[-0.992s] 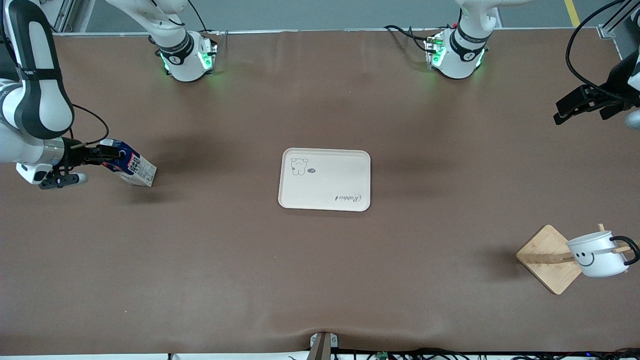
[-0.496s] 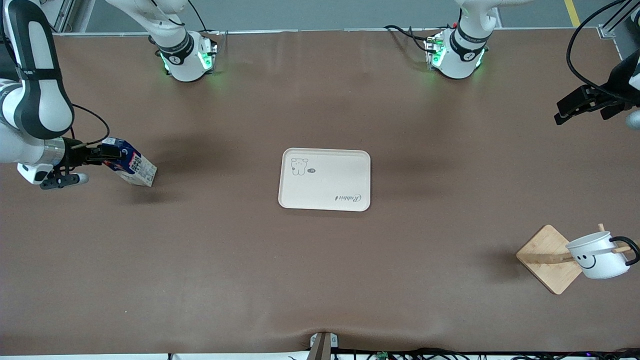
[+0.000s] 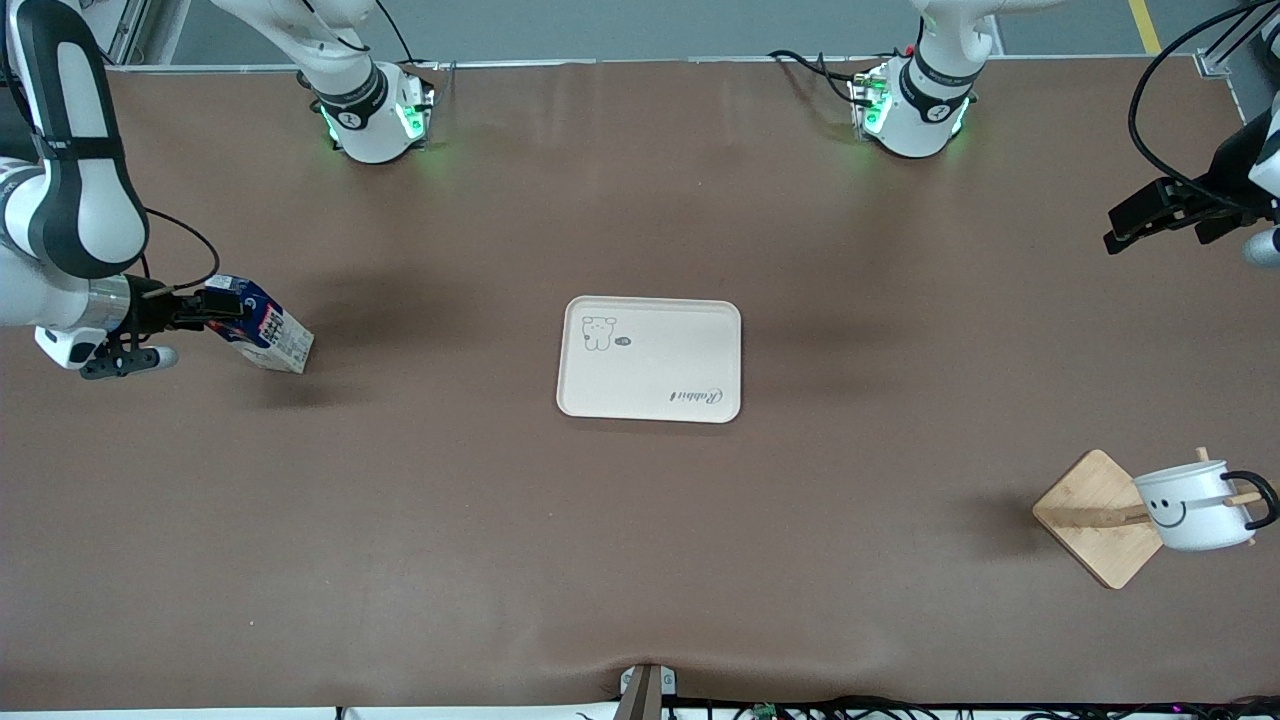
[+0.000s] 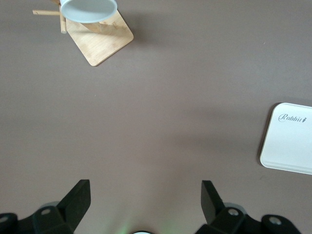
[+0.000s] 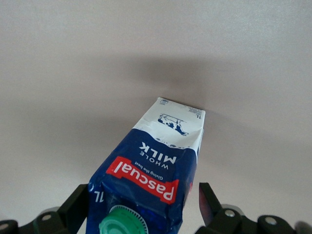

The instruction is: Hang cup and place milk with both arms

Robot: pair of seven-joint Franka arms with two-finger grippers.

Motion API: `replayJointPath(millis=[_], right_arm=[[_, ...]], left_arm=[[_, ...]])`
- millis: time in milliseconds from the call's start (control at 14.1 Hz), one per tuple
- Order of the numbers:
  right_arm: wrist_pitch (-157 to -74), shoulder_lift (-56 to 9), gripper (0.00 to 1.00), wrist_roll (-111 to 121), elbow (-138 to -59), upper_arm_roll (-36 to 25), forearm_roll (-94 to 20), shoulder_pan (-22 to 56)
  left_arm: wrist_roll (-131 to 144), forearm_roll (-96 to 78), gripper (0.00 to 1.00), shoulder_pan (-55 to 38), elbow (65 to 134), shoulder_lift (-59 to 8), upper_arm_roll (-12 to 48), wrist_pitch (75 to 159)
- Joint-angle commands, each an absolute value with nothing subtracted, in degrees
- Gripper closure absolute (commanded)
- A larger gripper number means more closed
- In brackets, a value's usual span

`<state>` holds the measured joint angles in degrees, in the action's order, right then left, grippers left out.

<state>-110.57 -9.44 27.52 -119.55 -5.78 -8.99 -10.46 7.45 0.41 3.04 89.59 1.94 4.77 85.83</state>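
The milk (image 3: 262,338) stands on the table toward the right arm's end; it fills the right wrist view (image 5: 156,165), blue top, green cap. My right gripper (image 3: 215,310) is open, its jaws on either side of the carton's top (image 5: 146,200), one finger touching and the other a small gap away. The cup (image 3: 1195,505) hangs by its black handle on a peg of the wooden rack (image 3: 1090,515), and shows in the left wrist view (image 4: 90,9). My left gripper (image 3: 1125,225) is open and empty (image 4: 146,195), up over the left arm's end of the table.
A cream tray (image 3: 650,358) lies at the table's middle, also seen in the left wrist view (image 4: 290,141). The rack's square base (image 4: 100,41) sits near the front camera's edge. Cables hang by the left arm.
The left gripper has barely moved. The cup has rocked a little on its peg. The right gripper and milk have barely moved.
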Motion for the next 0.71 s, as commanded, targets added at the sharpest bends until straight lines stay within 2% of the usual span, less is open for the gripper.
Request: replayJointPath(millis=[0, 425, 638], right_arm=[[-109.69, -8.61, 0.02, 27.77, -119.44, -5.1, -9.84, -11.25], [-106.7, -8.7, 0.02, 27.6, -116.46, -4.92, -9.76, -10.99], [-102.59, -8.61, 0.0, 27.69, -110.68, -4.83, -9.84, -10.9]], left_arm=[[6.94, 0.53, 0.0, 2.9, 89.47, 2.02, 4.57, 85.69], [6.94, 0.62, 0.0, 3.08, 88.77, 2.02, 4.48, 85.87], [7.12, 0.53, 0.0, 3.16, 88.68, 2.02, 4.31, 85.78]])
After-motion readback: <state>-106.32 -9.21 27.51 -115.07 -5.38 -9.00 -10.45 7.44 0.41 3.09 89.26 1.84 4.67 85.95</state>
